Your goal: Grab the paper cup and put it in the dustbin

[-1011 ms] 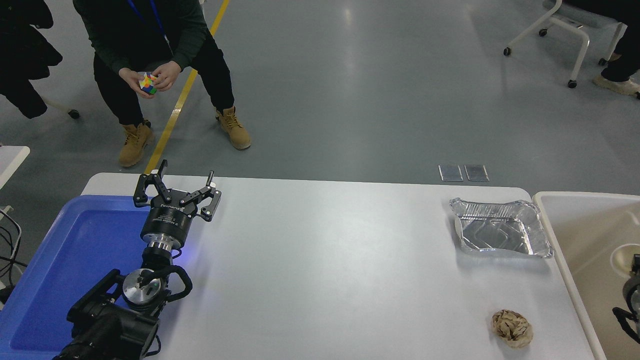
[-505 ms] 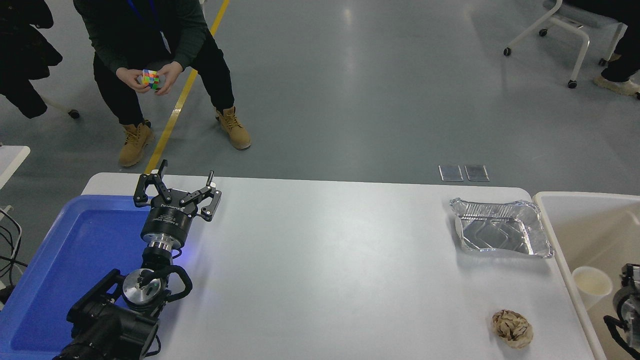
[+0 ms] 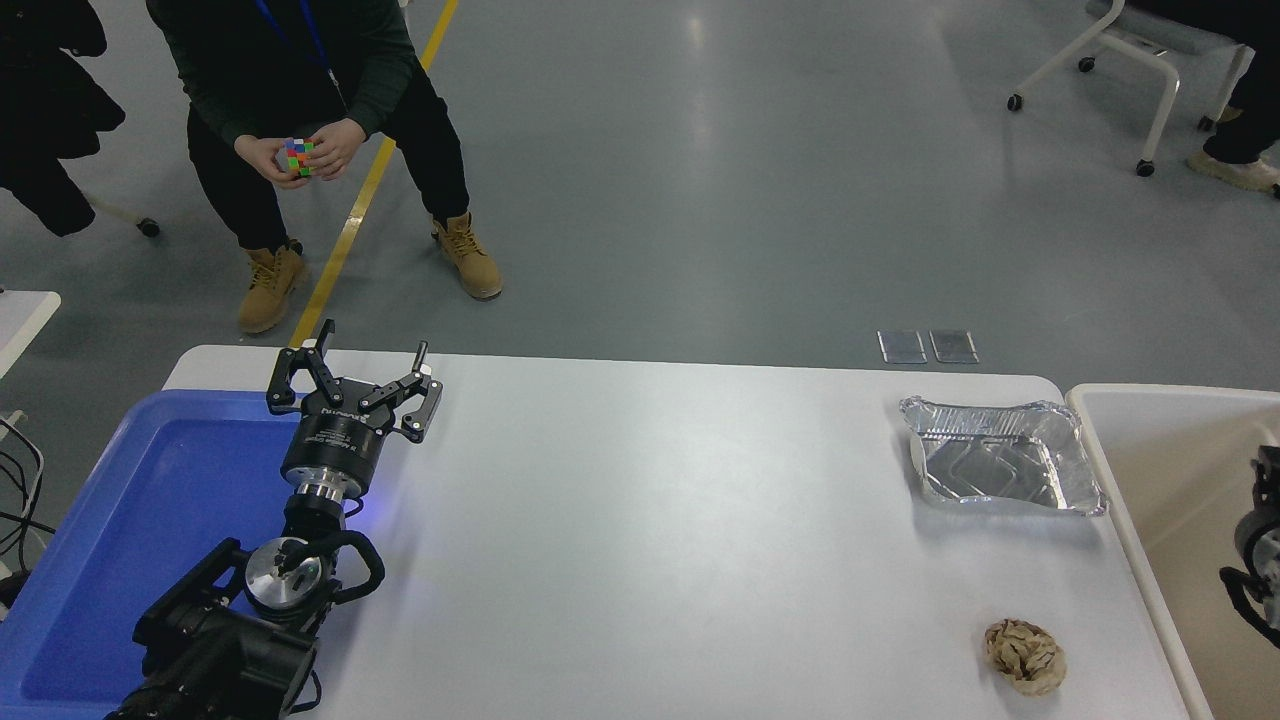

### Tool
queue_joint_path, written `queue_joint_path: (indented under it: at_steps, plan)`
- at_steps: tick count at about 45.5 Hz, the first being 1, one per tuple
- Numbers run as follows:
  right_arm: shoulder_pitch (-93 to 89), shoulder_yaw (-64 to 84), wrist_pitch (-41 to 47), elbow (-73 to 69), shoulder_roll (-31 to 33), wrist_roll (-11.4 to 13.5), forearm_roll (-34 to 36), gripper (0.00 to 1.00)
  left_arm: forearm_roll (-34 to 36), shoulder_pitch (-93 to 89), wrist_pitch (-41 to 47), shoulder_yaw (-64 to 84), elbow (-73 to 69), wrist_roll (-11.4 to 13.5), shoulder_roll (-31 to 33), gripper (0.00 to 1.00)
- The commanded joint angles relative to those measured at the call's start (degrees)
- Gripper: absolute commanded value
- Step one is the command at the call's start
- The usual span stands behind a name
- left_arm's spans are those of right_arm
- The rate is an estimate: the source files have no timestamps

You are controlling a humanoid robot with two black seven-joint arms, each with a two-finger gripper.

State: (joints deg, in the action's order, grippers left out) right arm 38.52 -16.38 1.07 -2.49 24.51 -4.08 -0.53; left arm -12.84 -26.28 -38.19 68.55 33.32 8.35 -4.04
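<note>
The dustbin [image 3: 1100, 420] is a large cream-beige bin standing against the table's right end; only its left part is in the picture. No paper cup shows in this frame, neither on the table nor in the visible part of the bin. My right arm [image 3: 1258, 535] comes in at the right edge over the bin; only a black and silver piece of it shows. My left gripper [image 3: 352, 372] is parked at the lower left, open and empty, over the edge of the blue tray.
A blue plastic tray [image 3: 120, 520] lies at the table's left end. A shiny foil tray [image 3: 1000, 468] sits at the far right and a crumpled brown paper ball [image 3: 1024, 656] at the near right. A person [image 3: 300, 70] sits beyond the table with a colour cube.
The paper cup was by my right arm in the bin, then loose lower left in the bin, and now is out of sight. My right arm has risen. The left arm has not moved.
</note>
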Motion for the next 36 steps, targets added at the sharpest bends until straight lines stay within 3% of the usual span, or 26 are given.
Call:
queue_joint_path:
  at_steps: [1,9,20,36]
  plan:
    - [5.5,-1.0,0.0,-21.4,11.5,-0.4,0.0,1.0,0.0,0.0,0.0,0.0,0.0,0.0,0.0,0.99]
    - [6.9,-9.6,0.0,-37.0,18.9,-0.3,0.0,1.0,0.0,0.0,0.0,0.0,0.0,0.0,0.0,0.99]
    - [10.5,-12.2,-0.5,-48.1,21.3,-0.3,-0.1,1.0,0.0,0.0,0.0,0.0,0.0,0.0,0.0,0.99]
    - [36.0,14.7,0.3,-53.7,24.9,-0.3,0.1,1.0,0.0,0.0,0.0,0.0,0.0,0.0,0.0,0.99]
